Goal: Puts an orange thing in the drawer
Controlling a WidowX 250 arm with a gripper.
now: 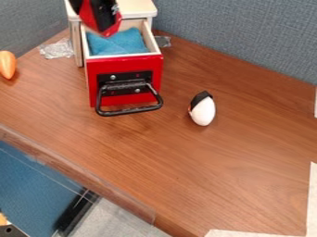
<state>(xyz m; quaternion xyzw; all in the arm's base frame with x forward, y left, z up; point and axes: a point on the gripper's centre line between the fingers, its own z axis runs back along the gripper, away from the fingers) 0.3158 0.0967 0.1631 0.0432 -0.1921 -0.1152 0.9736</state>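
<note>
"Although the left edge of the view trims it, can you find the orange thing?"

"Yes, it lies on the worktop, outside the drawer and left of it, tapering below. I can't tell what it is."

"And the drawer?"

"Pulled out from a pale cabinet, whose top runs out of view. It has a red front and a black handle, and a blue cloth covers the part of its floor I can see."

"What hides the back of it?"

"The gripper, black and red, cut off by the top edge. It hangs in front of the cabinet top and the drawer's rear left part. Whether it is spread or closed, I cannot tell, nor whether the red is part of it."

"Anything beside the cabinet?"

"Crumpled clear plastic on the left, its outline hard to make out. A shiny scrap shows at the right, partly behind the drawer."

"And that white egg?"

"It's on the worktop, right of the drawer, with a black piece covering its upper end."
</note>
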